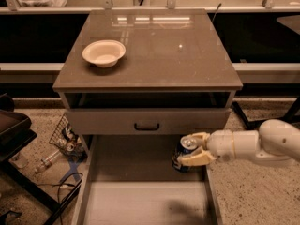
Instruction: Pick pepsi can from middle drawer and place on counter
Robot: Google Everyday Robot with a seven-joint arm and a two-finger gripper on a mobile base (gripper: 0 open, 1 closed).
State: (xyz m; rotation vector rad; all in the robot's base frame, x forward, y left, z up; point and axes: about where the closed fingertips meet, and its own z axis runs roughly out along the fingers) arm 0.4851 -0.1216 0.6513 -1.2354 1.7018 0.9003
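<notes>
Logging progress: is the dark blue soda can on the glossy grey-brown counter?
No; the gripper holds the blue can over the pale grey drawer.
</notes>
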